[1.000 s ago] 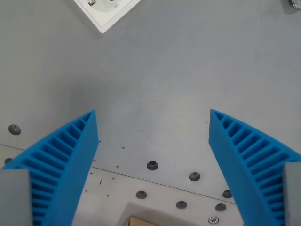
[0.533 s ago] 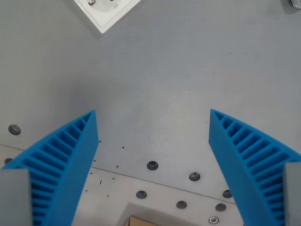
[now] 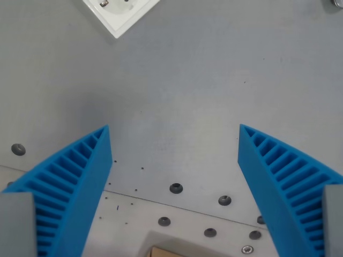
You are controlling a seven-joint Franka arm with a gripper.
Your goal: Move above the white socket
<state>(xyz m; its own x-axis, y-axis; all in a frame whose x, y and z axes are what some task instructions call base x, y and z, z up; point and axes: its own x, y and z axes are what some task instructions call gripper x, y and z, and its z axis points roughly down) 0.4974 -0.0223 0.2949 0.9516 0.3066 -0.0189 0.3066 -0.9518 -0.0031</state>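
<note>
Over matte grey metal tabletop (image 3: 203, 80), ribbed blue gripper (image 3: 174, 136) fingers spread wide, empty; glossy white square socket (image 3: 120, 13) top-left, cropped.

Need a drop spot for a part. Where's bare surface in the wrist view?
Free: the grey table between the white socket at top left and the open gripper. Crowded: the screw holes along the bottom.

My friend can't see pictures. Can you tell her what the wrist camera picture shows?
Two blue ridged fingers of the open gripper point up over a bare grey table. A white socket sits far off, cut by the top edge on the wrist view's left. Small dark screw holes dot the table near the bottom.
</note>
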